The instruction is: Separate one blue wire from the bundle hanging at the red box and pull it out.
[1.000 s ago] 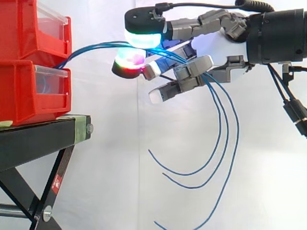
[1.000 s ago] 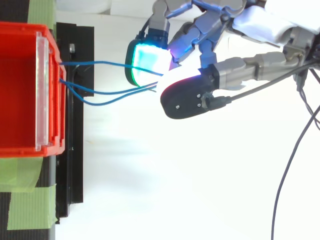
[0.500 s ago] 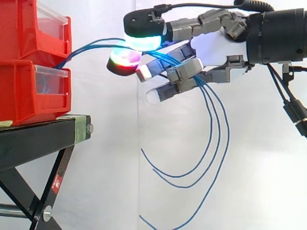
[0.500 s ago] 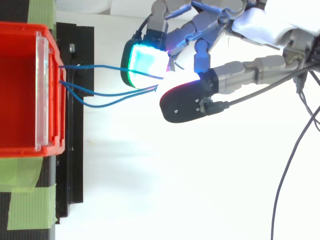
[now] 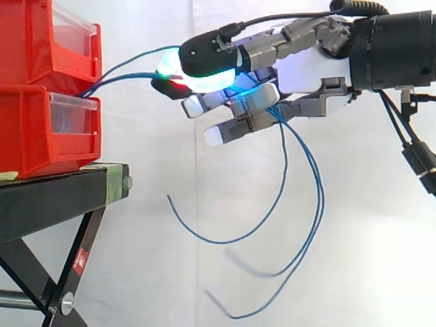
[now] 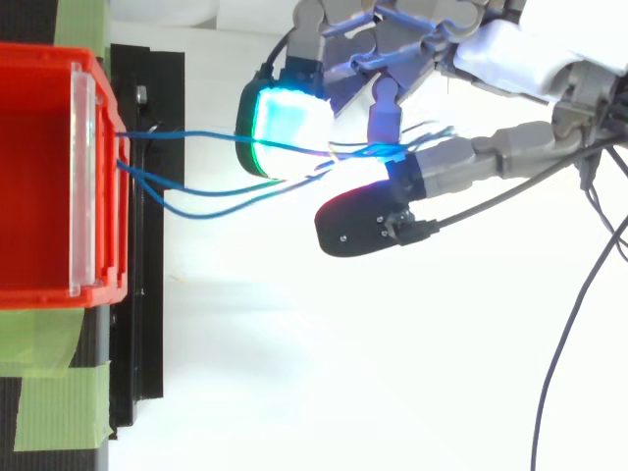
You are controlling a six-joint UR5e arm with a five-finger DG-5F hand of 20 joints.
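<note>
Reaching in from the right, the hand (image 5: 306, 68) is closed on the blue wires (image 6: 186, 133). Its fingers are curled round them and the thumb lies across the top, with a cyan pad (image 5: 204, 76) glowing over a red one. The wires come out at the front of the red bins (image 5: 41, 129), just above the lower bin, and arc across the gap to the hand. They pass in among the fingers and fall out below in long loose tails in front of the curtain (image 5: 381, 238). The bins sit on the black stand (image 5: 54, 197), apart from the hand. Half a second ago the thumb was lifted clear above the red pad; now it has tipped down and forward so that it nearly covers it, and the whole hand has come no closer to the bins. The tails have been stirred up too. Before, they hung in neat nested loops, but now one free end has flicked up and out to the left, and the two lower ends are smeared with motion. From above, the black-backed fingertip (image 6: 368, 221) has slid away from the wires it was pressed against. The strands now show running on past the cyan pad and in under the fingers.
</note>
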